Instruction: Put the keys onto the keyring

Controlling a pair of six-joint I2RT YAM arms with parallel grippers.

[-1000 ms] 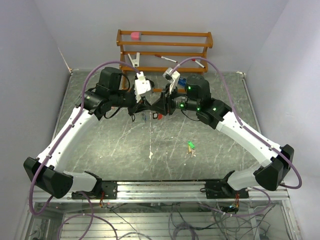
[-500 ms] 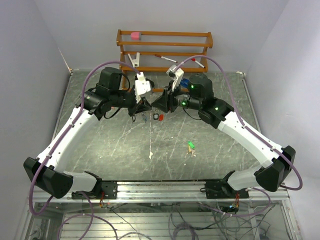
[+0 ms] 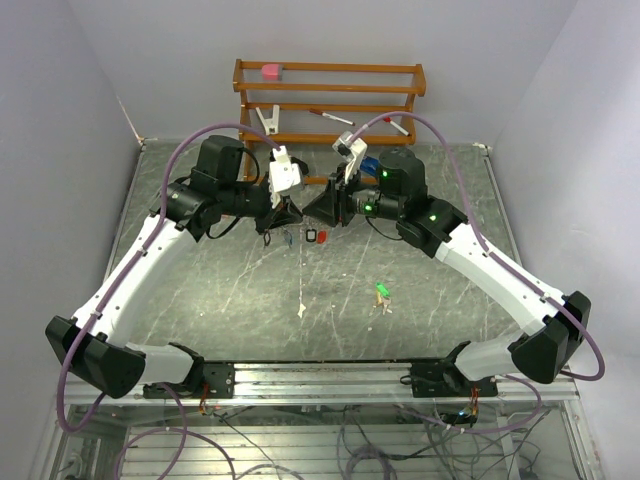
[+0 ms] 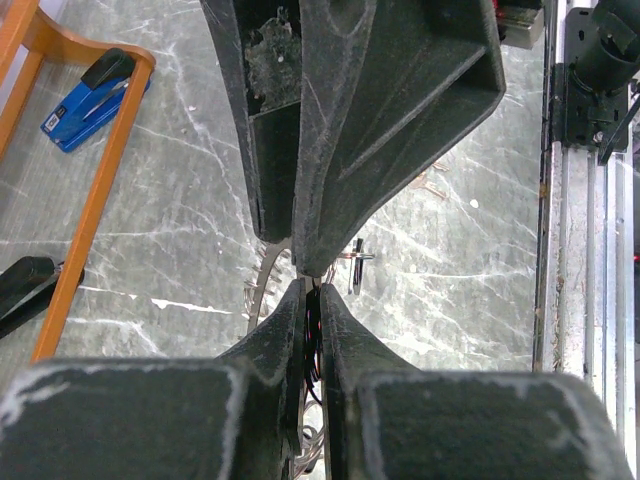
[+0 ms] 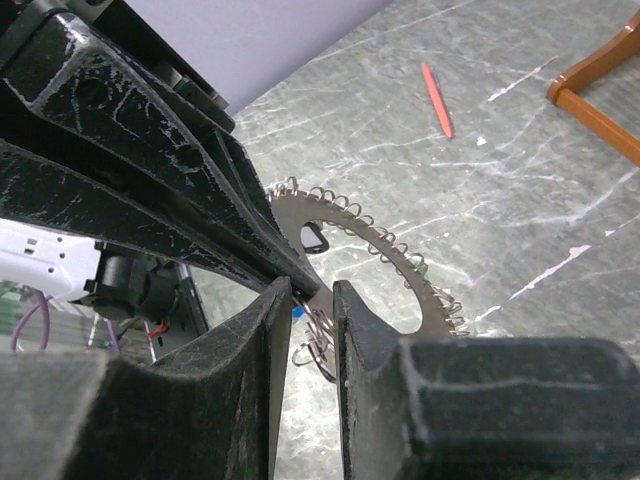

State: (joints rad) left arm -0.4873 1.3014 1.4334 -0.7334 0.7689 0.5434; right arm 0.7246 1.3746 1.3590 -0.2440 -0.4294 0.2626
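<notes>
Silver, loop-fringed keyring (image 5: 372, 240) hangs aloft; green key (image 3: 381, 291) lies well apart.

The desk (image 3: 200, 290) has a dark grey-green, stone-look top, veined with pale streaks and lit evenly from above, so the shadows on it are soft. Plain pale walls (image 3: 150, 50) close it in on the left, right and far sides. An orange-brown wooden rack (image 3: 330, 68) with slatted rails stands against the far wall. A silver metal rail (image 3: 320, 375) runs along the near edge.
</notes>
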